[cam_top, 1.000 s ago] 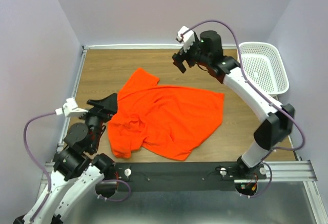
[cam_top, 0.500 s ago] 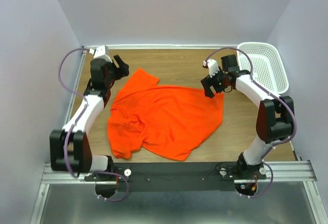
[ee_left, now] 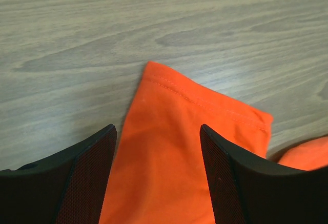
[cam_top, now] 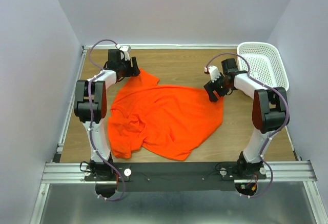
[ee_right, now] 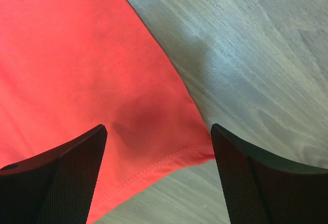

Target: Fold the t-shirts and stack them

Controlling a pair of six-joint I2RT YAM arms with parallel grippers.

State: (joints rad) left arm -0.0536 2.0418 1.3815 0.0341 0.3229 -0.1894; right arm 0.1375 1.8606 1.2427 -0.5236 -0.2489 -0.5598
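The orange-red t-shirt (cam_top: 166, 116) lies spread and wrinkled on the wooden table. My left gripper (cam_top: 134, 72) is at its far left sleeve. In the left wrist view the sleeve (ee_left: 174, 131) lies flat between the open fingers (ee_left: 84, 183) of that gripper (ee_left: 158, 178), unpinched. My right gripper (cam_top: 213, 93) is low over the shirt's far right corner. In the right wrist view the stitched hem corner (ee_right: 154, 147) sits between the wide-open fingertips (ee_right: 256, 183) of the gripper (ee_right: 159, 178), with bare wood beside it.
A white perforated basket (cam_top: 264, 68) stands at the far right of the table, just behind the right arm. Purple walls enclose the table on three sides. A metal rail (cam_top: 174, 170) runs along the near edge.
The left arm swung from the near left out to the far sleeve. The right arm dropped from above the table's far side down to the shirt's far right corner.
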